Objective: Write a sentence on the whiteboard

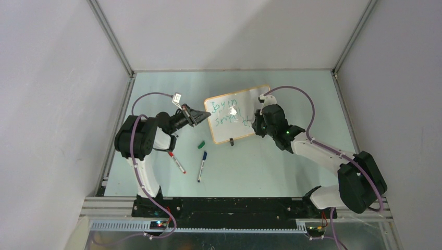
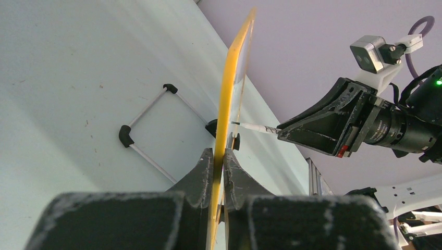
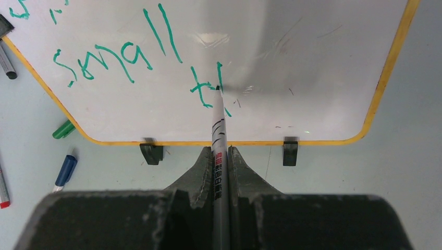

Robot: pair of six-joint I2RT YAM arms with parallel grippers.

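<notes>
The whiteboard (image 1: pixel 229 130) is clamped by the left gripper (image 2: pixel 219 154), a marker (image 3: pixel 217 120) by the right gripper (image 3: pixel 220 151). A blue pen (image 1: pixel 201 165) is seen lying nearby.

Top cam: high behind the near edge, looking down over the whole pale green table (image 1: pixel 271 172). Left wrist: close, edge-on to the small orange-framed white board (image 2: pixel 229 94). Right wrist: close, facing its front. All three share that board.

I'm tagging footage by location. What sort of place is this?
Most likely a robotics lab test cell: plain grey panel walls joined by aluminium corner rails, a pale green tabletop, and black-and-white robot arms bolted at its near edge.
</notes>
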